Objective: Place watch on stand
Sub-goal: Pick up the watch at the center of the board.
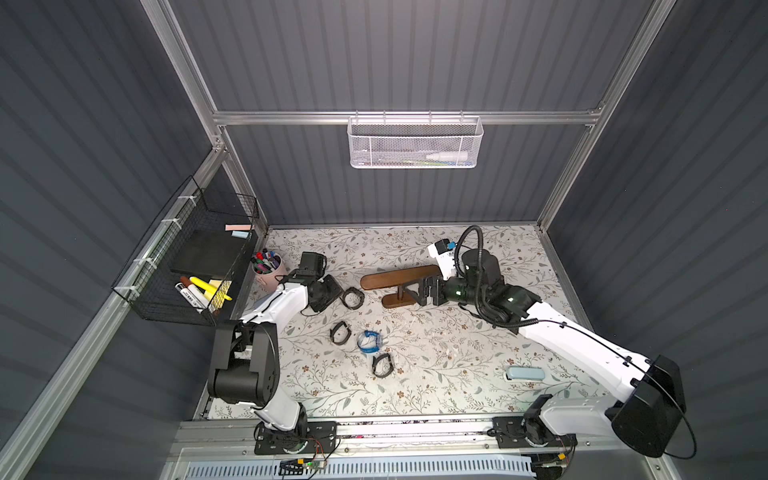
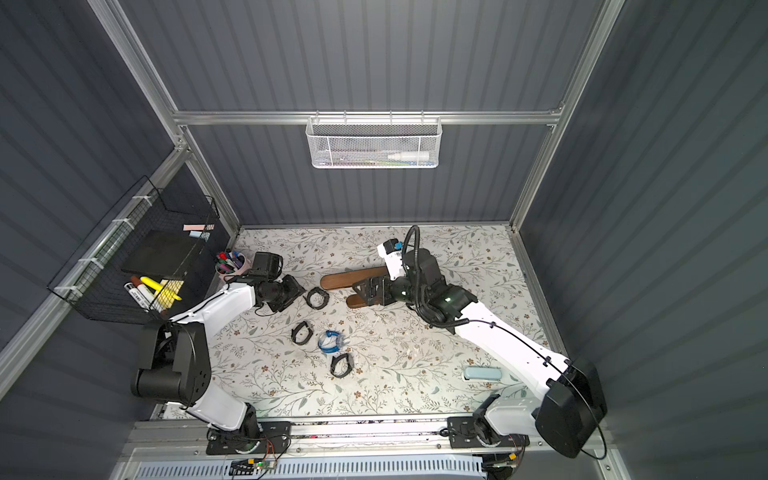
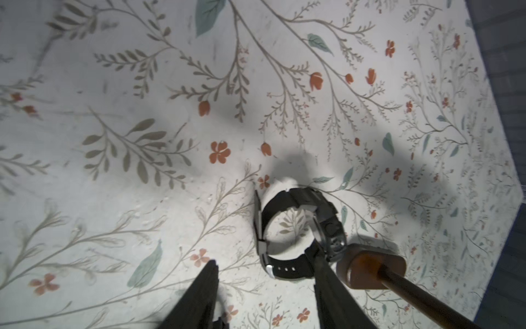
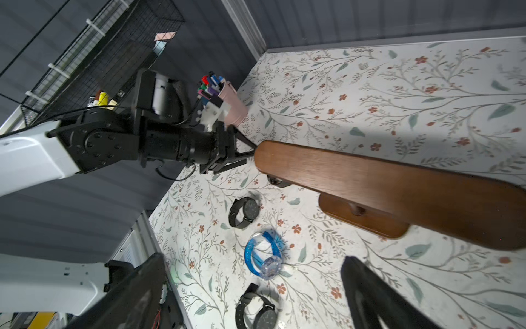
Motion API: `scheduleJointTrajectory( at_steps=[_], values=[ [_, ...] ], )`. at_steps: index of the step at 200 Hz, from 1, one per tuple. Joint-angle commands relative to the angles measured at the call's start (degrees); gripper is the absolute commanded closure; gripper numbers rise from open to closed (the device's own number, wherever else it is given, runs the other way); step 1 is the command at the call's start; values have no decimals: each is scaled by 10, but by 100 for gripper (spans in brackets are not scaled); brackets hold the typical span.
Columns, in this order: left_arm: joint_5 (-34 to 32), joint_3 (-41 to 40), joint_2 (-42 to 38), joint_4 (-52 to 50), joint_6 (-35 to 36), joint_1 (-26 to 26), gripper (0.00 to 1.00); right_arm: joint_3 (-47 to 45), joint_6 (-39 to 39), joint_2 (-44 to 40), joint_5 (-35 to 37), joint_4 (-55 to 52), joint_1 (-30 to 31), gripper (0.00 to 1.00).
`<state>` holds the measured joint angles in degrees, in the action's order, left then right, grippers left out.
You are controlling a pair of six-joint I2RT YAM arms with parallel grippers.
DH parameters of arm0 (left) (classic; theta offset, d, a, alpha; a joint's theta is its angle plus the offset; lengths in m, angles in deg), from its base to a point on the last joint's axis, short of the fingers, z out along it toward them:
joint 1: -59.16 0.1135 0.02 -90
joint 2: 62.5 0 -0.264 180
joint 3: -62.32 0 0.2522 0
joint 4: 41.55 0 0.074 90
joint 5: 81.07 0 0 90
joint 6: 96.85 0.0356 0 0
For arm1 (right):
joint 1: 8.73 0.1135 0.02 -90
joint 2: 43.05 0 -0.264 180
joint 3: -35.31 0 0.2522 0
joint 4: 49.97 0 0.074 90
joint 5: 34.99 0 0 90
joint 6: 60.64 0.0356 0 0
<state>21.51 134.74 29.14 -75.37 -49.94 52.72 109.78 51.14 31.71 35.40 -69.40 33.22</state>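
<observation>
A black watch (image 1: 353, 298) (image 2: 318, 298) lies on the floral table just left of the stand. In the left wrist view this watch (image 3: 299, 233) lies on its side. My left gripper (image 3: 266, 263) (image 1: 340, 296) is open at it: both fingertips are still above the table, not touching the strap. The dark brown stand (image 1: 397, 277) (image 2: 353, 277) (image 4: 384, 182) stands upright mid-table. My right gripper (image 1: 409, 293) (image 4: 253, 257) hangs wide open beside the post, gripping nothing.
Two more black watches (image 1: 340, 332) (image 1: 382, 365) and a blue one (image 1: 370, 341) lie nearer the front. A pink cup of markers (image 1: 268, 268) stands behind the left arm. A pale blue case (image 1: 524, 374) lies under the right arm. A wire basket (image 1: 187, 266) hangs on the left wall.
</observation>
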Motion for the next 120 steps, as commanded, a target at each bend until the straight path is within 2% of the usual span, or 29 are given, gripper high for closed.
scheduleJointTrajectory(
  at_steps=[1, 54, 59, 120],
  values=[
    [21, -13, -10, 64, -69, -3, 47, -10, 14, 9, -9, 38, 17, 1],
    [54, -29, 22, 122, -133, -8, 49, -10, -7, 9, -16, 32, 27, 1],
    [72, -30, 25, 126, -137, -10, 50, -12, -9, 6, -15, 32, 28, 1],
    [67, -3, 56, 109, -150, -46, 53, -24, -15, -4, -1, 25, 29, 1]
  ],
)
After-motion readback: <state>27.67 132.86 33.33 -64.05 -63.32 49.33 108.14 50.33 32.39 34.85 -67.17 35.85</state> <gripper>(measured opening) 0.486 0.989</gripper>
